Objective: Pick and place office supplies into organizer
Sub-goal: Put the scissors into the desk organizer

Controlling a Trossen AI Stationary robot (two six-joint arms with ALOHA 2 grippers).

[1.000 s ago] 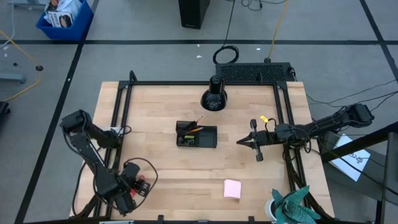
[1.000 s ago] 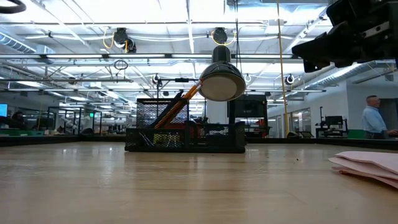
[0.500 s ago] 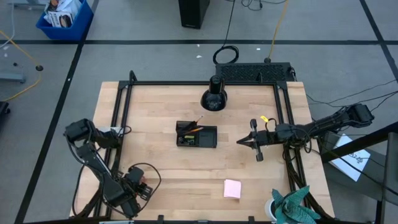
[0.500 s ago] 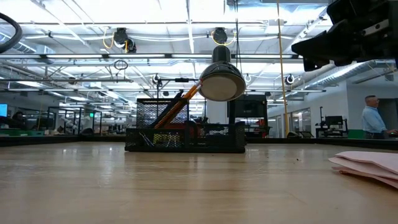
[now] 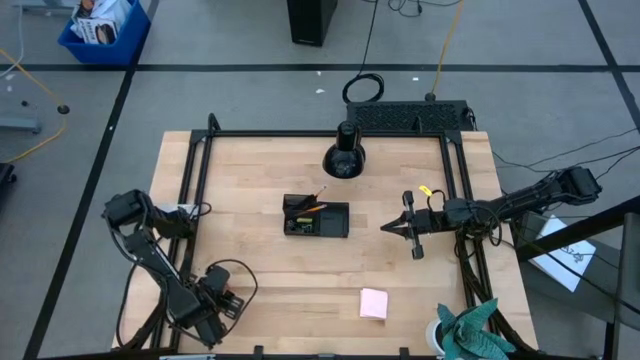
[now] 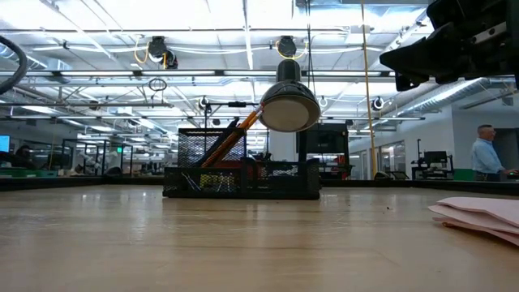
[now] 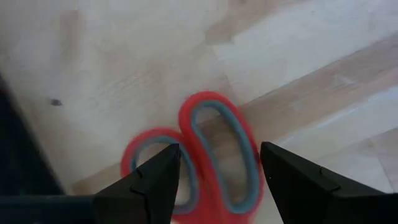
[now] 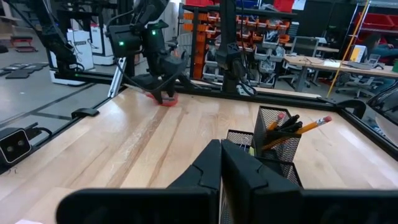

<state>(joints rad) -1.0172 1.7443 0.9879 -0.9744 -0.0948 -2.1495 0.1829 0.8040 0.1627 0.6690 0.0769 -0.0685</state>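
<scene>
Red-handled scissors (image 7: 214, 127) lie flat on the wood near the table's near-left corner. My left gripper (image 7: 219, 157) (image 5: 213, 306) is open above them, pointing down, with one finger on either side of the two handle loops; I cannot tell whether it touches them. The black mesh organizer (image 5: 316, 217) (image 8: 273, 146) stands mid-table, with orange pencils (image 8: 300, 131) and dark pens leaning in its taller end. My right gripper (image 5: 388, 228) (image 8: 221, 167) is shut and hovers to the organizer's right. A pink sticky-note pad (image 5: 373, 303) (image 6: 478, 215) lies flat near the near edge.
A round black cone-shaped lamp (image 5: 344, 160) (image 6: 289, 105) stands behind the organizer, toward the far edge. A black frame rail (image 5: 196, 175) runs along the table's left, far and right sides. Bare wood lies between the scissors and the organizer. A person (image 6: 486, 150) stands far off in the room.
My left gripper has moved a little toward the table's near edge and down over the scissors, its arm folding lower. My right arm, the organizer and the pad have stayed where they were.
</scene>
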